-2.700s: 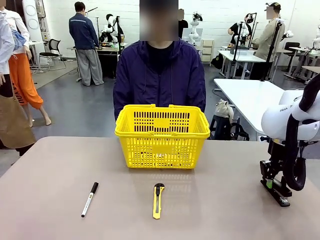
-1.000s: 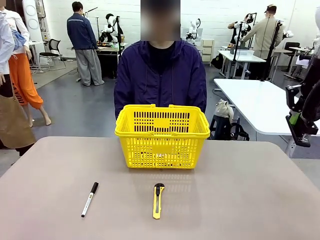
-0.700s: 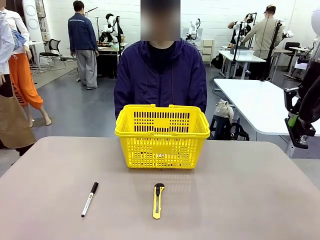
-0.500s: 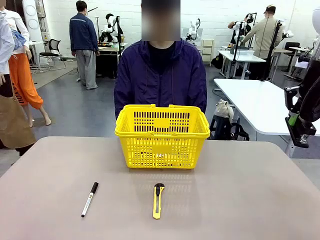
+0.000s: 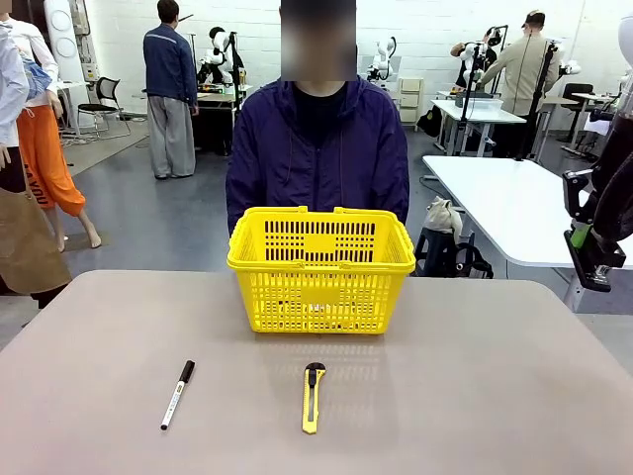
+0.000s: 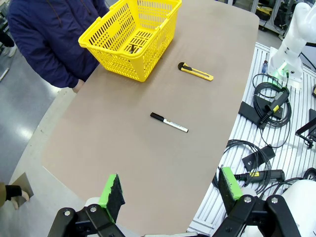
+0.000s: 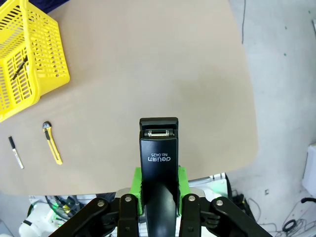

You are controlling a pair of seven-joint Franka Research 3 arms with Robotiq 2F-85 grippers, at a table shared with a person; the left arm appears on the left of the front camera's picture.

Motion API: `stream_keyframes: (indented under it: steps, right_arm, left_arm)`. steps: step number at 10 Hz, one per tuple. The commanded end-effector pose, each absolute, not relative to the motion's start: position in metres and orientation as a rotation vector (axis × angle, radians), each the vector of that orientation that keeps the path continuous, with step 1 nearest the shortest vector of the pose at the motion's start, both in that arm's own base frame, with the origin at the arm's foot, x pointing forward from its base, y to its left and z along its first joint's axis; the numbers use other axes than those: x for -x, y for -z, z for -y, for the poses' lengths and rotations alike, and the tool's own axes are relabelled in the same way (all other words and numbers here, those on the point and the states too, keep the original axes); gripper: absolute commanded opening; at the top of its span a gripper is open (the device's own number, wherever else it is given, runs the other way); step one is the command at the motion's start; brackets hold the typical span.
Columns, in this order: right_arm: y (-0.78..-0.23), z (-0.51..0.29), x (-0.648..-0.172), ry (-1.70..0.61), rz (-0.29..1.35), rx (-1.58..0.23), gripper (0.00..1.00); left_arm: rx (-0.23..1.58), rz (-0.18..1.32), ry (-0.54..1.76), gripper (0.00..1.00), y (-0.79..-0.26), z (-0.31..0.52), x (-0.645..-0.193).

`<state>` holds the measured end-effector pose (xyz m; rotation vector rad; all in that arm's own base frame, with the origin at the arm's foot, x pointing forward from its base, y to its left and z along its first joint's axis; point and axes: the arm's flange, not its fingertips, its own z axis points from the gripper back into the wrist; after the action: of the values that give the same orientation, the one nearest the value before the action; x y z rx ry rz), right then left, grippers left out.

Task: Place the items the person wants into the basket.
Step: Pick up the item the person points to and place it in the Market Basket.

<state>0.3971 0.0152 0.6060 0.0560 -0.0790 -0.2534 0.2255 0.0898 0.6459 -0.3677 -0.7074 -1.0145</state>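
Note:
The yellow basket [image 5: 321, 297] stands at the table's far middle, in front of the person [image 5: 316, 148] in a dark navy jacket. A slim black pen [image 6: 133, 48] lies inside the basket [image 6: 123, 61]. My right gripper [image 7: 159, 180] is shut on a black stapler [image 7: 159, 148], its green pads pressed to the stapler's sides. It hangs high over the table's right edge [image 5: 586, 242], well to the right of the basket. My left gripper [image 6: 171, 186] is open and holds nothing, high above the table's left end.
A white marker with a black cap [image 5: 178, 394] lies at the front left. A yellow-and-black utility knife [image 5: 313, 397] lies at the front middle, a little before the basket. Cables [image 6: 269, 103] lie on the slatted surface beside the table.
The right gripper has risen with the stapler from low over the table's right side to high at the right edge. Over the last second it has barely moved.

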Motion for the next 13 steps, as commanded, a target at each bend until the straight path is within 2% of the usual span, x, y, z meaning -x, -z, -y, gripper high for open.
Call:
stream_keyframes:
  steps: [1, 2, 5, 8, 11, 13]
  right_arm:
    - [-0.607, -0.016, -0.396, 0.244, 0.082, -0.054, 0.3]
    - [-0.606, -0.015, -0.397, 0.253, 0.079, -0.056, 0.32]
    - [-0.642, -0.113, -0.473, -0.033, 0.106, 0.039, 0.32]
    - [-0.655, -0.21, -0.53, -0.249, 0.104, 0.126, 0.32]
    - [-0.649, -0.305, -0.577, -0.477, 0.101, 0.236, 0.32]
    - [-0.637, -0.342, -0.592, -0.631, 0.123, 0.185, 0.32]
  left_arm:
    - [0.383, 0.711, 1.019, 1.0, -0.648, -0.09, -0.225]
    - [0.383, 0.711, 1.019, 1.0, -0.648, -0.09, -0.225]
    - [0.383, 0.711, 1.019, 1.0, -0.648, -0.09, -0.225]
    - [0.383, 0.711, 1.019, 1.0, -0.648, -0.09, -0.225]
    - [0.383, 0.711, 1.019, 1.0, -0.648, -0.09, -0.225]
    - [0.383, 0.711, 1.019, 1.0, -0.648, -0.09, -0.225]
